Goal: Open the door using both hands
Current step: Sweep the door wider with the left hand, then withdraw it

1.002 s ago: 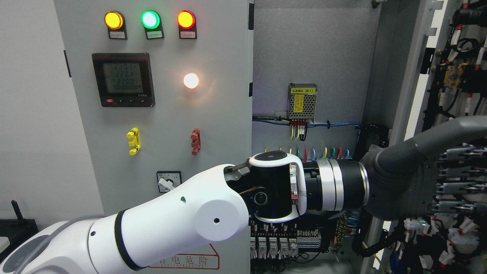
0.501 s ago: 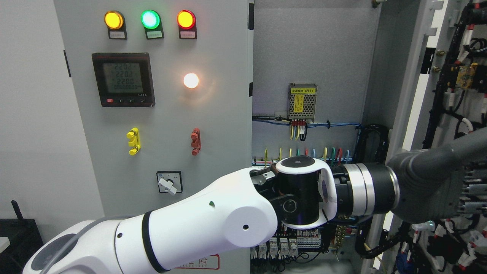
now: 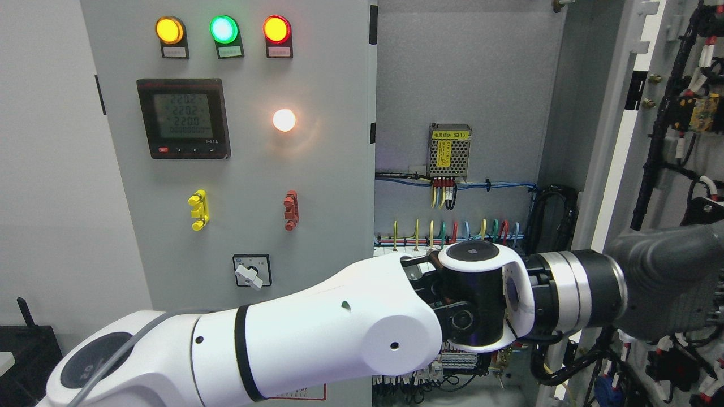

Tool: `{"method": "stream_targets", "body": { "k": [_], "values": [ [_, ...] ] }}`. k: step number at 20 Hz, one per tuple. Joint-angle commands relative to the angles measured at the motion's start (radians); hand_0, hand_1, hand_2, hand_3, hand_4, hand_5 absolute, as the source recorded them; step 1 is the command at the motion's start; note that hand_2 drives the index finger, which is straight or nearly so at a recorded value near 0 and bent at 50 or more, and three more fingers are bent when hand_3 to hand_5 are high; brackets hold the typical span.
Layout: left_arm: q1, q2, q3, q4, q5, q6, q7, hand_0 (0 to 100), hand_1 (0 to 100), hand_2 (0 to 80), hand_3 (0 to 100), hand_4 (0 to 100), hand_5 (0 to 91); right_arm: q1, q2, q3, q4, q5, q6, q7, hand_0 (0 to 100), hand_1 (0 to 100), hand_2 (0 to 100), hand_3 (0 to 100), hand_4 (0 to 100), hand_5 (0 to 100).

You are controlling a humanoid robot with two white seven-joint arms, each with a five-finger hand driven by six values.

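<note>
At the frame's right edge, your left hand (image 3: 673, 288), fingers unseen, presses the open door (image 3: 633, 141); you should push steadily outward, clear of the door's wiring (image 3: 662, 130).

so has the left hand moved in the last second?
Yes. The left hand has moved right and slightly down: it was well right of and below the mesh power supply box, and now it sits far right against the open door.
</note>
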Motion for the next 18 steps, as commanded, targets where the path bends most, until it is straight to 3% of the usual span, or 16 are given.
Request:
{"method": "stream_targets", "body": {
  "k": [1, 12, 16, 18],
  "values": [
    [-0.012, -0.021, -0.106, -0.015, 0.008, -0.030, 0.020, 12, 39, 0.0, 0, 0, 0.0, -0.001, 0.000, 0.000, 0.001, -0.025, -0.001, -0.001, 12, 39, 0, 0, 0, 0],
    [-0.007, -0.001, -0.090, -0.023, 0.002, -0.020, 0.011, 12, 39, 0.0, 0, 0, 0.0, 0.000, 0.000, 0.000, -0.001, -0.025, -0.001, -0.001, 12, 39, 0, 0, 0, 0],
    [0.054, 0.152, -0.034, -0.061, -0.008, 0.016, -0.020, 12, 39, 0.0, 0, 0, 0.0, 0.000, 0.001, 0.000, -0.001, -0.023, -0.001, -0.001, 12, 39, 0, 0, 0, 0],
    [0.109, 0.255, 0.009, -0.133, -0.041, 0.055, -0.023, 12, 39, 0.0, 0, 0, 0.0, 0.000, 0.000, 0.000, -0.001, -0.025, -0.001, -0.001, 12, 39, 0, 0, 0, 0]
  ]
}}
